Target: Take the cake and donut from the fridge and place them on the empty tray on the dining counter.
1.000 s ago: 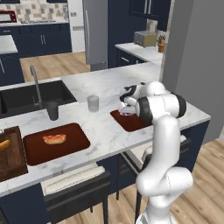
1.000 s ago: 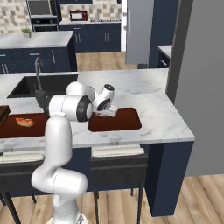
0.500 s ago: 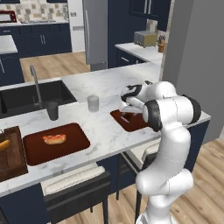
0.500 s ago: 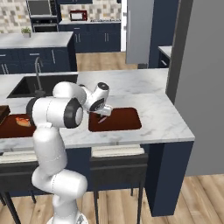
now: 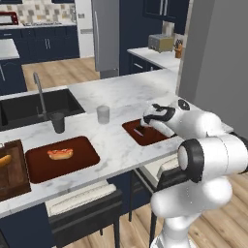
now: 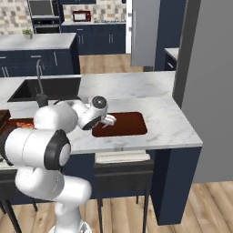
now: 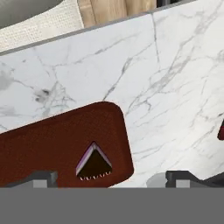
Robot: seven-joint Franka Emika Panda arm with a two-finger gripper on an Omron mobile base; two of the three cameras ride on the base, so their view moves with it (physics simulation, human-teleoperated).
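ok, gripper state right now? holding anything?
Gripper: open, holding nothing. The cake lies on the tray, below the spread finger tips but not gripped.

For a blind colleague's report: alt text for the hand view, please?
A small triangular chocolate cake slice lies on a reddish-brown tray on a white marble counter. The open gripper hangs just above it, fingertips either side.

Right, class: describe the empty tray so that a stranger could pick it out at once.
Find the long white marble dining counter with the black sink. Near its end, under the robot's open claw, lies a flat dark reddish-brown tray. Its twin holds a hot dog; this one carries a small dark brown cake slice.
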